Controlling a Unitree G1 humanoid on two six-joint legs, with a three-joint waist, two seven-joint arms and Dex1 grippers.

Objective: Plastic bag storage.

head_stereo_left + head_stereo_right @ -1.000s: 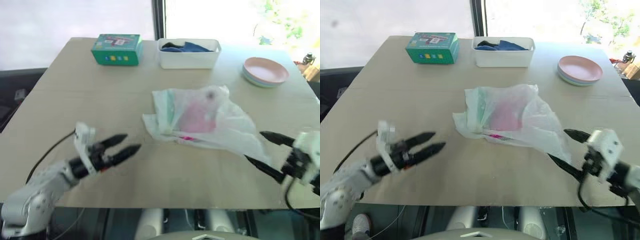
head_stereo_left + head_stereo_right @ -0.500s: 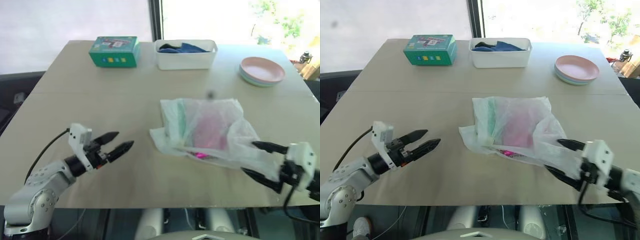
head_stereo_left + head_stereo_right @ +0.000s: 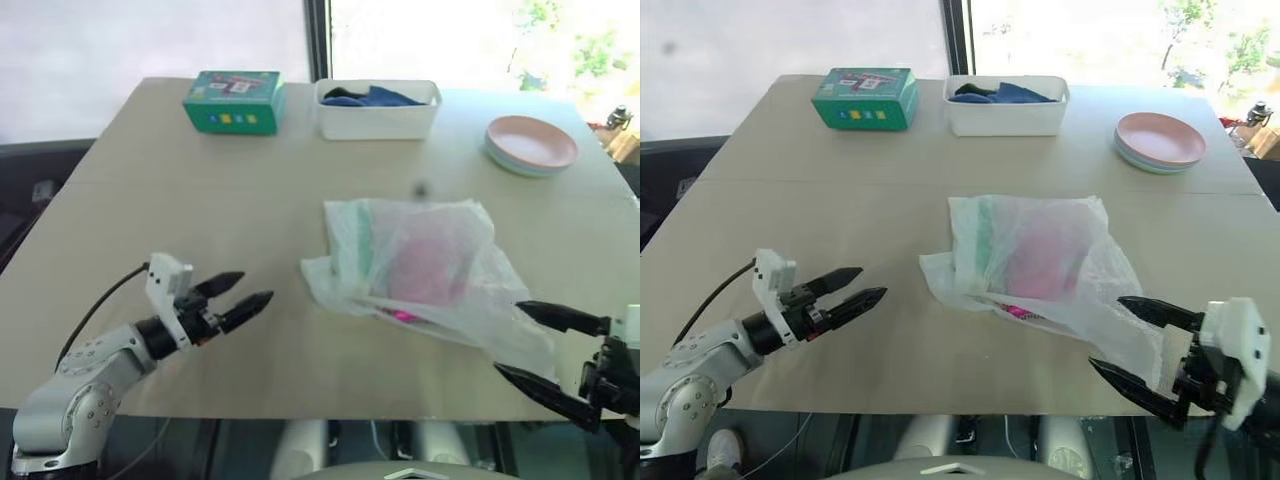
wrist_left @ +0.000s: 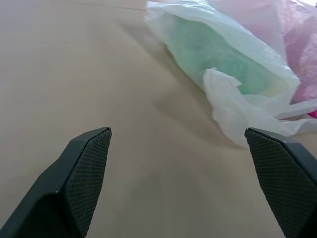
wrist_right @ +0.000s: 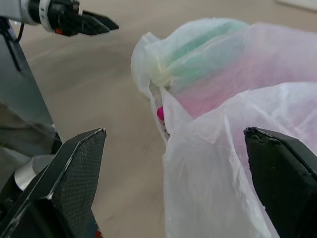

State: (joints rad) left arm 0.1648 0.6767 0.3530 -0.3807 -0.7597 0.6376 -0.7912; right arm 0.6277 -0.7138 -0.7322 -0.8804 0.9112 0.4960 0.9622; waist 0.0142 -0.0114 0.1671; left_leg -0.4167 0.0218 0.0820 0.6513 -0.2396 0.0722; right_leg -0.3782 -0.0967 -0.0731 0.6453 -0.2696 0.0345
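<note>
1. The two eye views look forward and down from head height over the whole bench (image 3: 790, 180), far edge included.
2. The left wrist view looks low along the bench, near the plastic bag (image 4: 233, 64).
3. The right wrist view sits close against the bag, facing the left end effector (image 5: 101, 22).
4. All four share the bag.

1. Strong daylight enters through the windows (image 3: 1060, 35) behind the table (image 3: 840, 200); the panes are overexposed to near white.
2. The tabletop is evenly lit, with soft, faint shadows.
3. The head views are slightly soft.
4. The wrist views blur at close range.
</note>
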